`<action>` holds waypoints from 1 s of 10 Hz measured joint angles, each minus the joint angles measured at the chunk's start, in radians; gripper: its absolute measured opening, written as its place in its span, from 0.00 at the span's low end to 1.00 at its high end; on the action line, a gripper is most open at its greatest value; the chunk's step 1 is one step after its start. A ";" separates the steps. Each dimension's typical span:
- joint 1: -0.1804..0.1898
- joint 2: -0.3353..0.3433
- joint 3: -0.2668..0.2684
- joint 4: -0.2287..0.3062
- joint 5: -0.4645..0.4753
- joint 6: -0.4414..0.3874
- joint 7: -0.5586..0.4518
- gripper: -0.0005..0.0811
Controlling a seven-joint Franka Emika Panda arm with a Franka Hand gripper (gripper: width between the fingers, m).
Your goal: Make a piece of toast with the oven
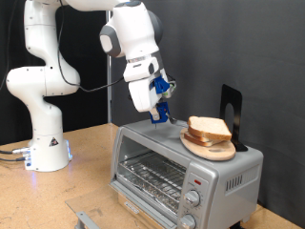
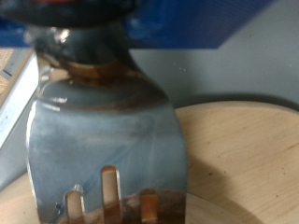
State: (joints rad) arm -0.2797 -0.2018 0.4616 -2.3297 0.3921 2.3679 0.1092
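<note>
A small silver metal oven with a glass front door, wire rack inside, two round knobs and a red mark is seen on a wooden table. On its flat top, toward the exterior view's right, a round wooden plate is set, and the piece of toast is stacked on it: pale, roughly square slices with tan crust. A black upright stand is placed just behind the plate. The white arm is bent downward from the exterior view's top, with the gripper pointed at the oven top just beside the plate. A shiny slotted metal spatula with a brown-stained blade is shown in the wrist view, over the pale wooden plate. Finger state cannot be told.
</note>
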 joint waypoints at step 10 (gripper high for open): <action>0.000 0.101 0.010 0.076 -0.072 0.006 0.055 0.49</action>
State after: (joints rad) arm -0.2797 -0.1008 0.4718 -2.2541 0.3202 2.3737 0.1641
